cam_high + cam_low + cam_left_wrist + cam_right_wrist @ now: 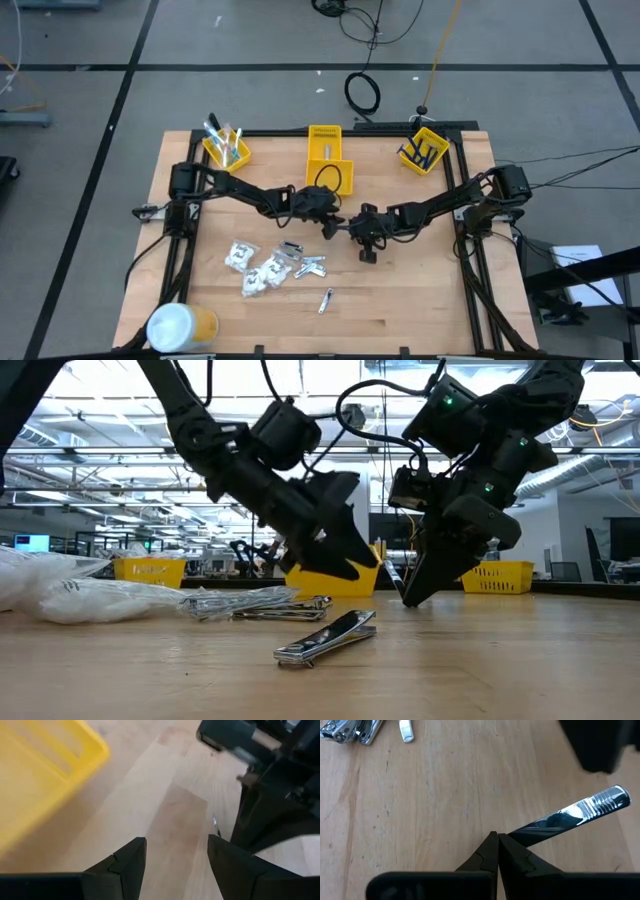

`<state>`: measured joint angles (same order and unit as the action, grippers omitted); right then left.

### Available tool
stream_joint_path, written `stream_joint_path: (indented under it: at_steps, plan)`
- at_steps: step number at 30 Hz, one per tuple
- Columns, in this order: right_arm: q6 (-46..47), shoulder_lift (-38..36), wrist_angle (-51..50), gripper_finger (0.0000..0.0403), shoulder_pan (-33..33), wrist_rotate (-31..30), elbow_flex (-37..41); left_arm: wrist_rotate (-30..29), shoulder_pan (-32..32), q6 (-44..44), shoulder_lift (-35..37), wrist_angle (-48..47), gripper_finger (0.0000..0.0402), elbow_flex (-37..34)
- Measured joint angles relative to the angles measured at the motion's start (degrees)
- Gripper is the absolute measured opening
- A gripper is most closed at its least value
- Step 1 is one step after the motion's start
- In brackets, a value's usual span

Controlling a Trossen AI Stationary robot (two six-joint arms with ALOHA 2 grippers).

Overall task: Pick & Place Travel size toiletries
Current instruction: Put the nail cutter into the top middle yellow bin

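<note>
My right gripper (498,842) is shut on a silvery nail clipper (570,815) low over the table's middle, also in the high view (350,232). My left gripper (175,862) is open and empty. It hovers right beside the clipper's free end, near the middle yellow bin (325,155). More silvery clippers (310,265) and white crinkly packets (255,268) lie flat on the table toward its near left. One clipper (326,300) lies alone nearer the front. My right gripper pinches one end of the clipper (512,836) between its two fingertips, coming from above and pointing down. The rest of the clipper sticks out sideways toward the left gripper. In the low view it (392,575) slants up from the fingertips, which are just above the wood.
A yellow bin with toothbrushes (226,148) stands at the far left. A yellow bin with dark blue razors (425,150) stands at the far right. A large white-and-yellow cylinder (180,325) stands at the near left corner. Bare wood lies at the near right.
</note>
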<state>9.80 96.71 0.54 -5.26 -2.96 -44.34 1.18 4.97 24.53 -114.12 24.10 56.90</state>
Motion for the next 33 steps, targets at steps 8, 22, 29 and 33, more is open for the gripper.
stream_joint_path:
  at_steps: [8, 22, 29, 33]
  plan:
    - [-0.4, 0.0, 0.3, 0.0, 0.0, 0.0, 0.0, 3.6, 0.1, 1.5, -1.5, 3.1, 0.0209, 0.0]
    - [-0.4, 0.0, 0.5, 0.0, 0.0, 0.0, 0.0, 3.9, -1.0, 4.5, -1.4, 7.9, 0.0209, 0.0]
    - [-0.4, 0.0, 0.5, 0.0, 0.0, 0.0, 0.0, 3.7, -1.2, 5.8, -1.4, 7.8, 0.0209, 0.0]
    - [-0.4, 0.0, 0.5, 0.0, 0.0, 0.0, 0.0, 2.3, -1.8, 6.7, -1.4, 7.8, 0.0209, 0.0]
